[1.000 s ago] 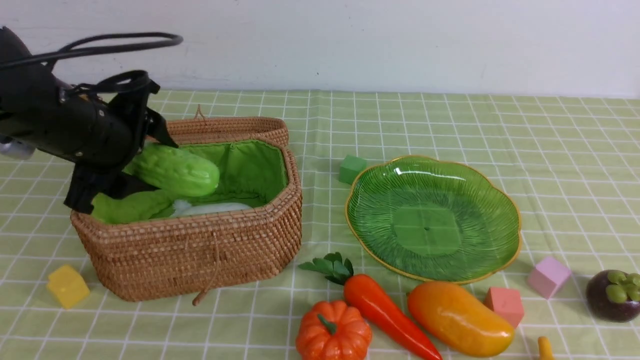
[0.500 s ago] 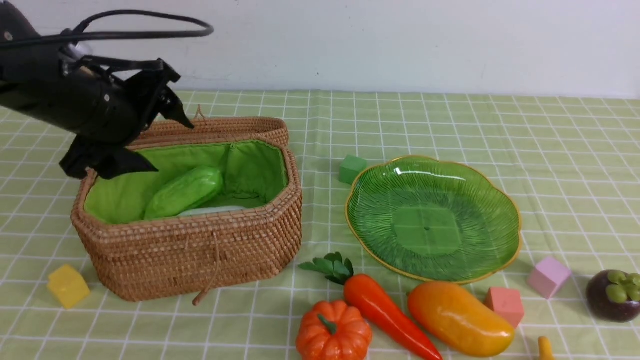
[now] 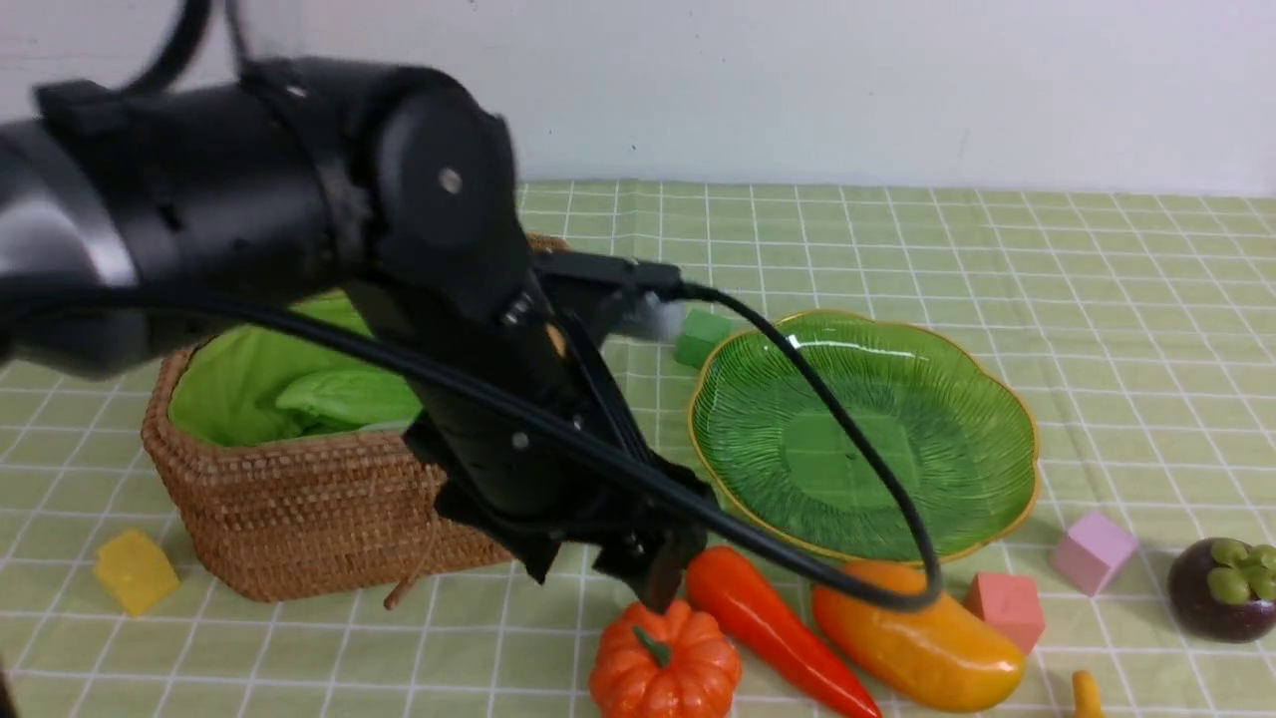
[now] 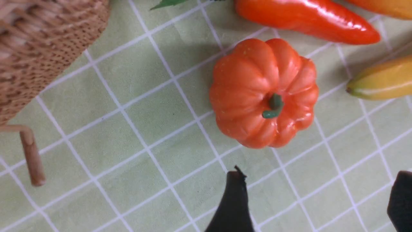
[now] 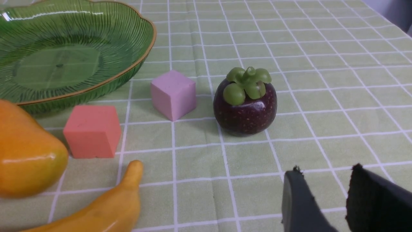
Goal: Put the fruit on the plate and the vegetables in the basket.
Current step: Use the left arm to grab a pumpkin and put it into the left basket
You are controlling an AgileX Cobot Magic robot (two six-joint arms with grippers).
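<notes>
The basket [image 3: 299, 509], cucumber [image 3: 344, 399] inside, sits left of the left gripper [image 4: 318, 183], which hangs wide open and empty just above the pumpkin [image 4: 264, 93]. Carrot [image 3: 768, 623], mango [image 3: 917, 643] and plate [image 3: 1027, 439] lie to its right. The right gripper [image 5: 325, 180], jaws slightly parted, holds nothing; the mangosteen [image 5: 245, 106] rests on the worktop just ahead.

Basket [image 3: 299, 519]: rough woven wicker, matt. Lining [image 3: 229, 379]: soft green cloth. Plate [image 3: 997, 399]: glossy ribbed translucent glass, gold-coloured rim. Pumpkin [image 4: 251, 83], carrot [image 4: 302, 19], mango [image 3: 927, 648]: smooth, shiny, plastic look. Mangosteen [image 5: 248, 112]: duller sheen, speckled skin. Pink cube [image 5: 173, 93], salmon cube [image 5: 91, 130]: matt, foam-like. Tablecloth [image 5: 289, 48]: matt checked cloth, slightly creased.
</notes>
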